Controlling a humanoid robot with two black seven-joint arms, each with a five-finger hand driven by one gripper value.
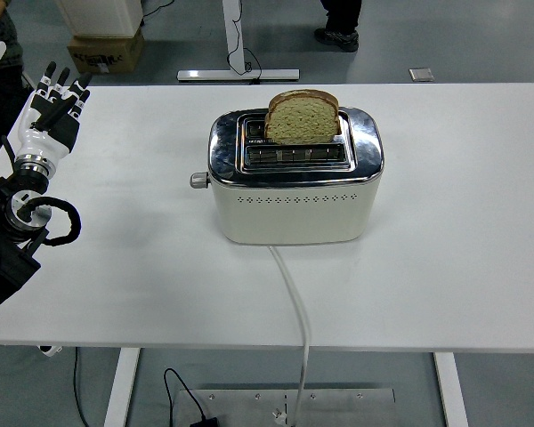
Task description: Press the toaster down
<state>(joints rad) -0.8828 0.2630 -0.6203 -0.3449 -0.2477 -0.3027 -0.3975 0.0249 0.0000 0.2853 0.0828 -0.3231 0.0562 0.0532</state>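
No legible brand or lettering on the cream two-slot toaster with a mirror-chrome top (294, 182), standing near the middle of the smooth white surface (463, 231), long side toward the near edge; dark print on the brown cardboard box (105, 52) on the grey floor beyond, too small to read. Rounded cream body, a row of small perforations across the front face, a small grey round knob (198, 181) jutting from the left end. One slice of brown seeded bread (303, 117) upright in the rear slot, most of it above the chrome; front slot showing only its wire guides. Thick white power cord (295, 307) from the base of the front face, over the near edge. Black-and-white five-fingered left hand (55, 108) at the far left, fingers straight and slightly spread, holding nothing, well apart from the toaster. Dark shoes of a person (336, 36) at top
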